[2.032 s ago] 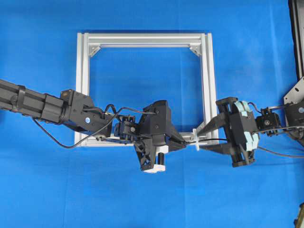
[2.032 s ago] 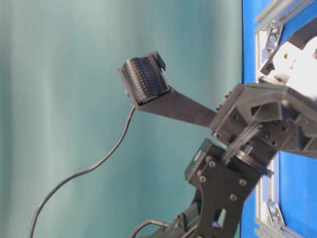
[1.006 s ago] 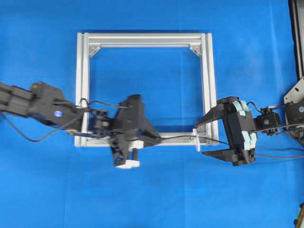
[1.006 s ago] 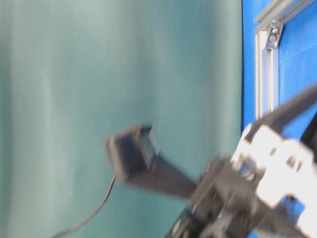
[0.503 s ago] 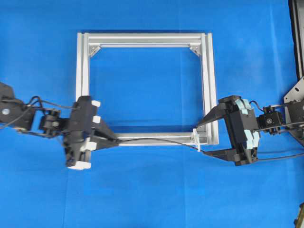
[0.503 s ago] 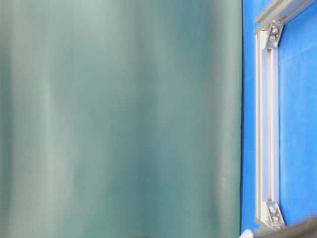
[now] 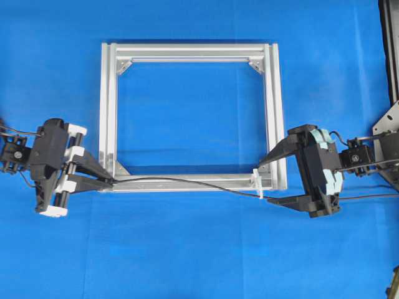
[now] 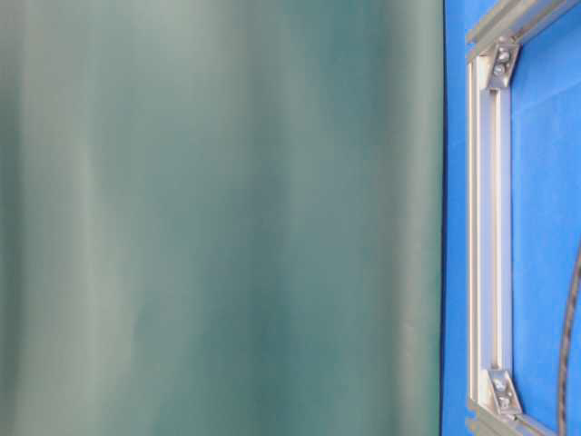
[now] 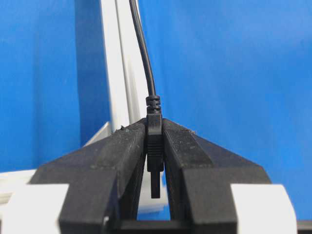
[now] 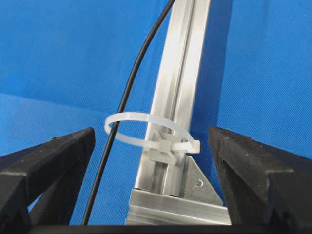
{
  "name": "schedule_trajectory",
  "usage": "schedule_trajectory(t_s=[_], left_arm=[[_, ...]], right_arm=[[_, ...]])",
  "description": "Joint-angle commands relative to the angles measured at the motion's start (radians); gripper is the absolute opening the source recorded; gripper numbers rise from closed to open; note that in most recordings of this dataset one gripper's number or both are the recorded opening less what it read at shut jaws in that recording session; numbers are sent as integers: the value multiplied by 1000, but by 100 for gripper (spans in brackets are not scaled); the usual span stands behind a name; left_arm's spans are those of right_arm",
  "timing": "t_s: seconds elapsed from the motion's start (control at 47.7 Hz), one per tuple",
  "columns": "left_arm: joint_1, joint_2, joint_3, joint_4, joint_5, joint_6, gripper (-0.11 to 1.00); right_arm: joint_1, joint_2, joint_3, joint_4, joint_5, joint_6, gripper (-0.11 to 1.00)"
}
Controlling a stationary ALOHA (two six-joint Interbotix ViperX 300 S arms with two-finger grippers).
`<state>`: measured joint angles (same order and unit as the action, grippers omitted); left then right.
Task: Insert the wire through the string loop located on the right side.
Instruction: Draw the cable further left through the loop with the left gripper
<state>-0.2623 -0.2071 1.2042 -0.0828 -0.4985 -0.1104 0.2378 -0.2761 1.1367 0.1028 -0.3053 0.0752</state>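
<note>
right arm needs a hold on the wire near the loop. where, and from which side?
Grip the bare run of the wire just outside the string loop, not at the plug, which the left gripper already clamps. The right gripper is open and straddles the loop; shift toward the wire side and close across the thin cable. A judgement only.

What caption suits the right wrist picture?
Wire passing through the loop on the frame, between open fingers.

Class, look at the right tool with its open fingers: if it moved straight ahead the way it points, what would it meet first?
Most likely the string loop on the aluminium frame, centred between the right tool's fingers, with the wire beside it; depth is uncertain.
</note>
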Motion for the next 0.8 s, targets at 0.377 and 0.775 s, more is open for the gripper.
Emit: schedule_trajectory(t_s=[0.377,0.775], left_arm=[[2,-12,-9,2,83,0,8],[9,-5,-26,2,133,-17,68]], right_arm=[[2,-15,-15,3,-5,0,89],[2,-15,-20,3,-3,0,89]])
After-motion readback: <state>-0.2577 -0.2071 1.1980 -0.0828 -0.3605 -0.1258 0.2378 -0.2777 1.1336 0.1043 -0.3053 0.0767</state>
